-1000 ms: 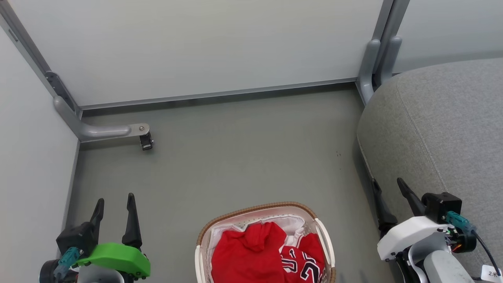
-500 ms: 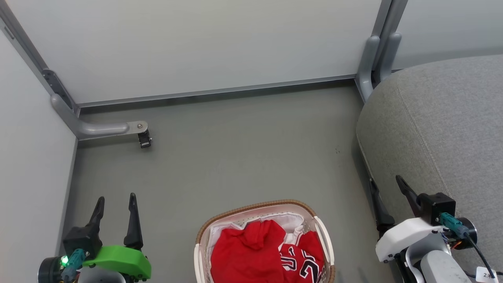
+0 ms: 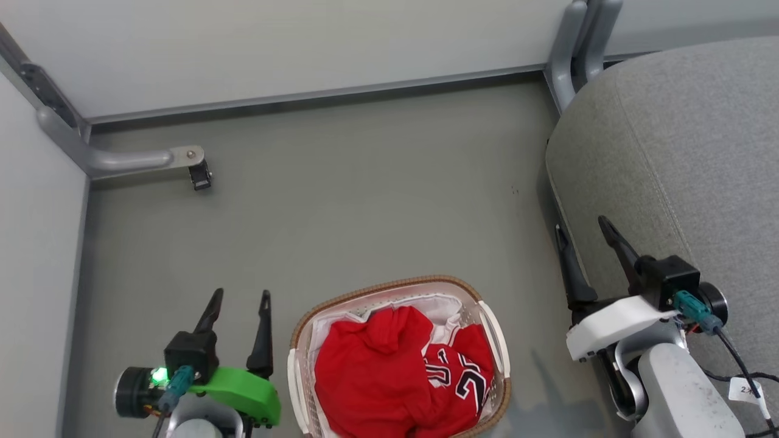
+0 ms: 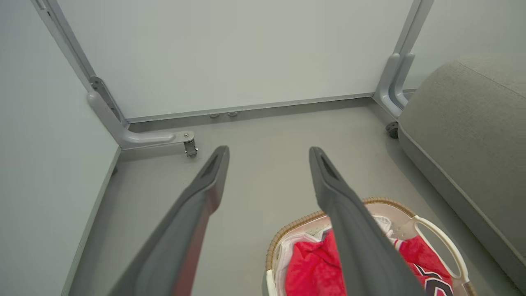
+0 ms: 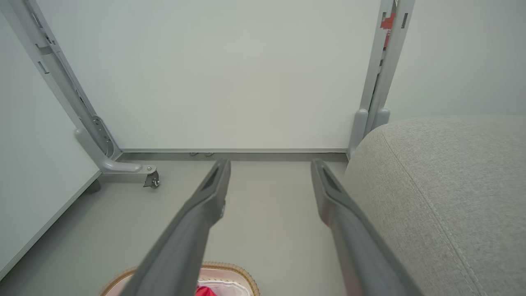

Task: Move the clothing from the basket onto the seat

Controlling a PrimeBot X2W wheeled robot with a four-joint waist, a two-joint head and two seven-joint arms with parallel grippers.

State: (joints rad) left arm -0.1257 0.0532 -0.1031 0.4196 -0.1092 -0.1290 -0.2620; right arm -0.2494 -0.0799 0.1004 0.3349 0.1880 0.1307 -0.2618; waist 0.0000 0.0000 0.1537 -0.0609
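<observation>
1. Left gripper [image 3: 242, 292]: I read its jaws as spread wide and holding nothing, above the grey floor [image 3: 365, 201].
2. Right gripper [image 3: 579, 223]: its jaws are likewise wide apart and empty. The large grey woven-fabric seat [image 3: 688, 140] lies just to their right.
3. Oval cream perforated plastic basket [image 3: 377, 288] with brown woven rim: on the floor between my two sets of jaws, just beside the left ones.
4. Clothing, inside the basket: plain red top [image 3: 371, 371] nearer the left jaws, and red jersey [image 3: 465, 380] with black-and-white numerals nearer the right jaws. Both lie over a white liner [image 3: 447, 304].
</observation>
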